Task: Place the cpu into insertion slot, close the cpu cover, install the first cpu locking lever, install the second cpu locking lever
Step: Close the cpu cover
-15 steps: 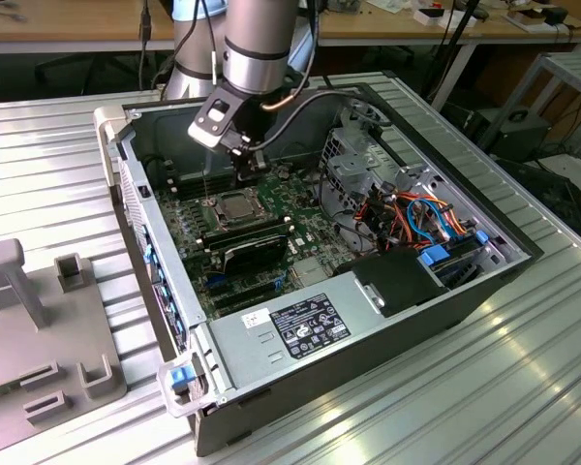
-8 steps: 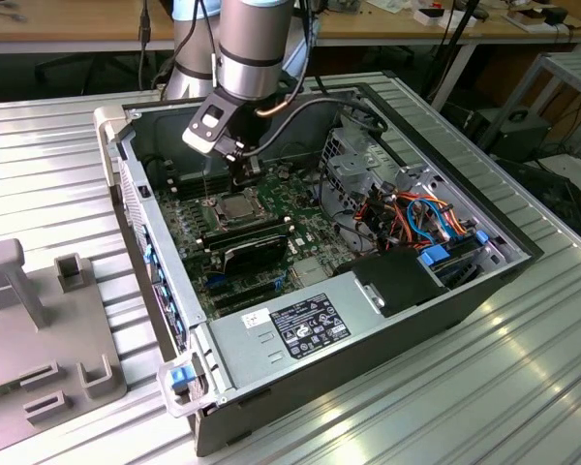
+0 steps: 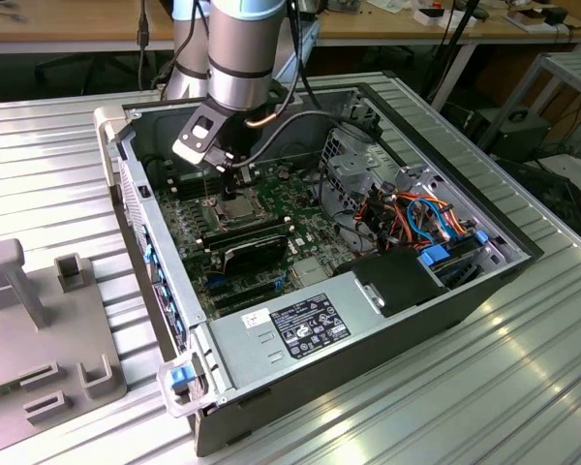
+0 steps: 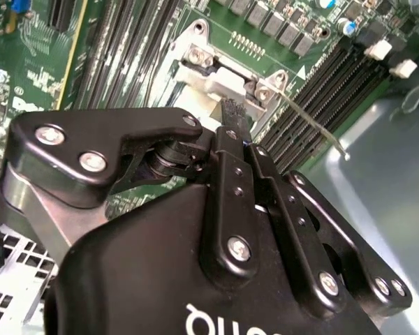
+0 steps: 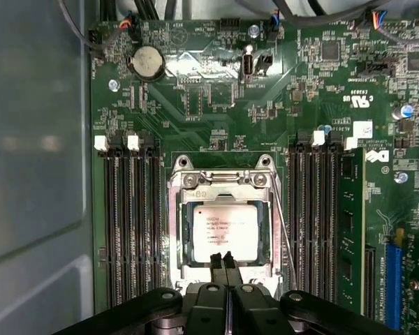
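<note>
Plainly, the cpu [image 5: 225, 232] lies flat inside the insertion slot [image 5: 184, 241] on the green motherboard [image 5: 216, 105]. Its silver-grey face looks up through the window of a silvery frame, which I take for the cpu cover [image 5: 223, 190]. Whether that cover is pressed fully down I cannot tell. The board sits in an open computer case [image 3: 300, 339] on a ribbed metal table [image 3: 484, 387].

The gripper [image 5: 225, 259] hangs over the chip's near edge in the first wrist view, and the exterior view shows it [image 3: 234, 180] low over the socket. Its jaws are together, the 2 fingertips [image 4: 230, 112] pressed side by side with nothing between them. Contact with the chip cannot be judged.

1 thin wire locking lever [image 5: 285, 223] runs along the socket between it and the black memory slots [image 5: 314, 216]. In the second wrist view that lever [image 4: 314, 125] stands free of the board, so it looks unlatched.

As for handling, the chip is likely light, stiff and thin, with a slick metal face. Its contacts and the slot's pins are the delicate part, so its rim is the safe place to hold or nudge. The cover is probably light sheet metal, stiff enough to push at its free edge. The lever looks springy and narrow, easy to slip off, and best taken near its bent end.
</note>
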Motion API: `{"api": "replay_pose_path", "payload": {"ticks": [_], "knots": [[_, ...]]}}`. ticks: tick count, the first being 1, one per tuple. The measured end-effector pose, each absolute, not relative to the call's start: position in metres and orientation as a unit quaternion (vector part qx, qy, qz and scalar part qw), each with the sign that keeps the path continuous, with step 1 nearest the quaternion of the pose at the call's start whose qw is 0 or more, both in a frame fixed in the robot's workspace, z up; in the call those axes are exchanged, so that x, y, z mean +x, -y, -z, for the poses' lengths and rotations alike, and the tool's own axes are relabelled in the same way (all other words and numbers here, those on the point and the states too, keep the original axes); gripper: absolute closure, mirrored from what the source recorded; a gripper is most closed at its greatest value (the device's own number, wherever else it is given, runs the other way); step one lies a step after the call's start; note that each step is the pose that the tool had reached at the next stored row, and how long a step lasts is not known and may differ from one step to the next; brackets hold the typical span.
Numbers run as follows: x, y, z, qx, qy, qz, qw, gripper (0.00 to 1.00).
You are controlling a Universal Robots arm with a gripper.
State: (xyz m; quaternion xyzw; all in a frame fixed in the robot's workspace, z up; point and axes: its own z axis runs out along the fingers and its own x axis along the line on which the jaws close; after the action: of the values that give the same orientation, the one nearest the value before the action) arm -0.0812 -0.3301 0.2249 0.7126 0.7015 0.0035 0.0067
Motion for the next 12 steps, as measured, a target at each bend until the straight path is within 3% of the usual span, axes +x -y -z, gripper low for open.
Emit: {"api": "replay_pose_path", "payload": {"ticks": [12], "knots": [[-0.0845,0.3301,-0.2157,0.713,-0.702,-0.004,0.007,0.89]]}}
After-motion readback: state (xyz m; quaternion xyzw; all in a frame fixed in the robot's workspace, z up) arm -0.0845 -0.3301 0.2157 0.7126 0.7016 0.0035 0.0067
